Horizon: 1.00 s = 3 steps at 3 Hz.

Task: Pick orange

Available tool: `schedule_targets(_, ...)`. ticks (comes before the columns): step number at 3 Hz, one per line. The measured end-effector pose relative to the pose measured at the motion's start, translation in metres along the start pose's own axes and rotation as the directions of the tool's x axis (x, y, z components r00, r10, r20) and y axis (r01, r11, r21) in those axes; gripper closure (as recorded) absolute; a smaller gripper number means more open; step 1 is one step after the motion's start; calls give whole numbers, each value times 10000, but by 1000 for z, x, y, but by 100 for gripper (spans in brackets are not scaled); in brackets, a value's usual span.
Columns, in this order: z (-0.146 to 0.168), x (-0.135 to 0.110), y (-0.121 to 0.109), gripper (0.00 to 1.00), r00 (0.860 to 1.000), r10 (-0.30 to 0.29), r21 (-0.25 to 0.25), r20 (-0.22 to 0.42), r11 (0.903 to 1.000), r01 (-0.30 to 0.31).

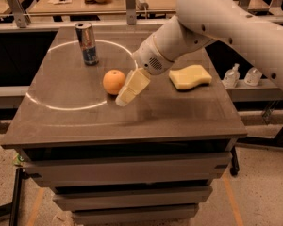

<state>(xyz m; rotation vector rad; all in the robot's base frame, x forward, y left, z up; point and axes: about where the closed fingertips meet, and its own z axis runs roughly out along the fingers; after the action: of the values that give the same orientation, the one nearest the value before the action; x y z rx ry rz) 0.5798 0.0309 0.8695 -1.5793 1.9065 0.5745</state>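
Note:
The orange sits on the dark grey table, left of centre, just inside a white circle marked on the top. My gripper hangs from the white arm and points down and to the left. Its tip is close to the table surface, just right of the orange and a little nearer the front, almost touching the fruit. Nothing is seen held in it.
A blue and silver drink can stands upright behind and left of the orange. A pale yellow wavy sponge lies to the right, under the arm. Small bottles stand off the table's right edge. A cluttered bench runs behind.

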Motion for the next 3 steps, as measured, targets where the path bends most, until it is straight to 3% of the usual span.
schedule_targets(2,25,1,-11,0,10000,-14,-298,46,9996,15)
schedule_targets(3,37,-1,-15,8,10000,-41,-522,54,9986,44)
